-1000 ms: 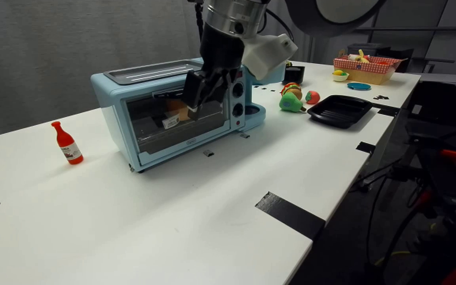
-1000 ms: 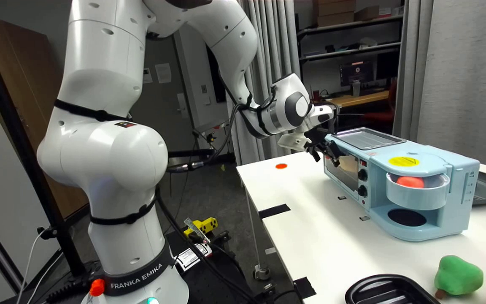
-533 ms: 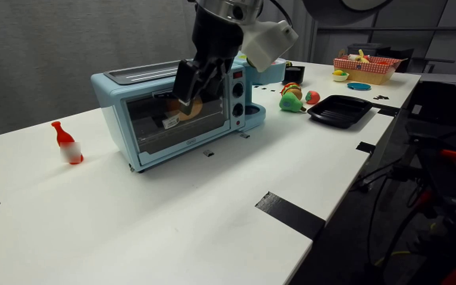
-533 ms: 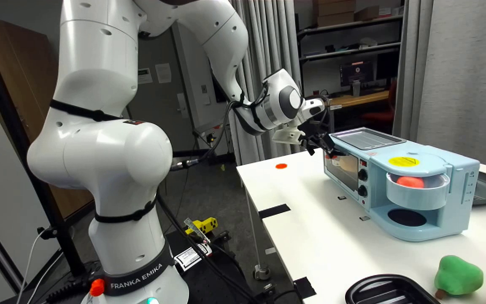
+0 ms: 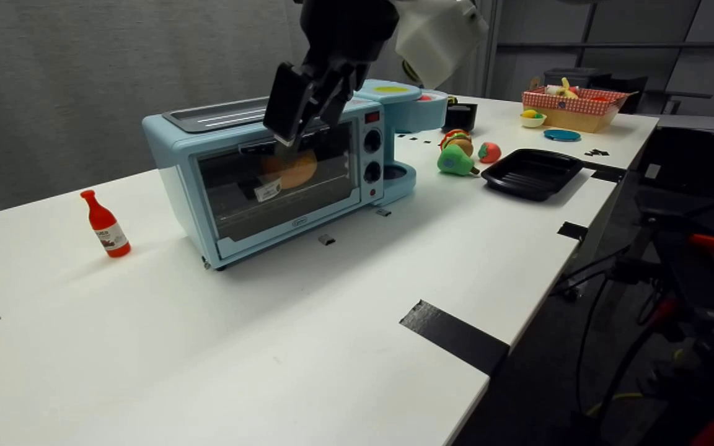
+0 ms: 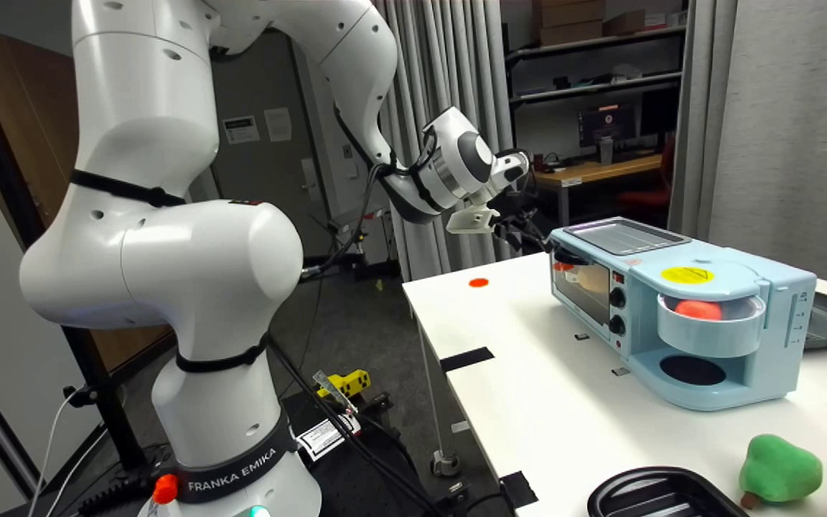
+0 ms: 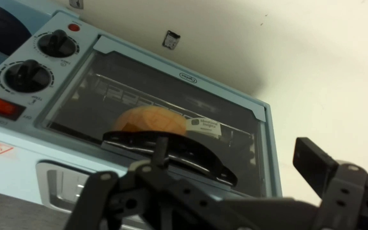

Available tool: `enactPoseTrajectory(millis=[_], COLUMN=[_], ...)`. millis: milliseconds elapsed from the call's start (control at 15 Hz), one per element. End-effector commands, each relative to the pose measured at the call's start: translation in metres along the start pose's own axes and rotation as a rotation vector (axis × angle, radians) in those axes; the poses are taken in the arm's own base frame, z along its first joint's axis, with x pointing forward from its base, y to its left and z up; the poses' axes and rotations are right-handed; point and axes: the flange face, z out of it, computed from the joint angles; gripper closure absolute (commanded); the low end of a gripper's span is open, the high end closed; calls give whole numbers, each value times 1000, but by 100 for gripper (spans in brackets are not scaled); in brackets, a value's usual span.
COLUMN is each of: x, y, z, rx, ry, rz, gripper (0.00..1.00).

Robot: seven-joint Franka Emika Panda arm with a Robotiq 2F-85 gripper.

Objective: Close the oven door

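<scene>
Gripper [image 7: 233, 147], its fingers [image 7: 315, 166] spread well apart, is held near the upper front of the oven [image 5: 174, 192]; one finger is seen across the dark handle [image 7: 190, 153] in the wrist view, though whether contact is made cannot be told. Upright and flush against the oven's front, the oven door [image 5: 304, 198] is seen closed, with an orange, rounded object [image 7: 155, 119] visible behind its window. On the white table [image 5: 258, 359], a red bottle [image 5: 104, 220] and a black tray [image 5: 530, 173] are set well apart, to either side of the oven in an exterior view.
</scene>
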Motion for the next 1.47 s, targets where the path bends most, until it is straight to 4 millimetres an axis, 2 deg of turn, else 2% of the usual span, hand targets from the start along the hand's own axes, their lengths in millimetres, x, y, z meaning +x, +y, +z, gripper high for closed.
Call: enactPoseTrajectory(millis=[0, 467, 533, 1400], x=[-7, -16, -10, -12], y=[-6, -24, -23, -25], z=[-23, -47, -36, -35], rx=[4, -24, -25, -30], ry=[30, 78, 79, 79], rz=[8, 6, -4, -7], gripper=[0, 0, 0, 0])
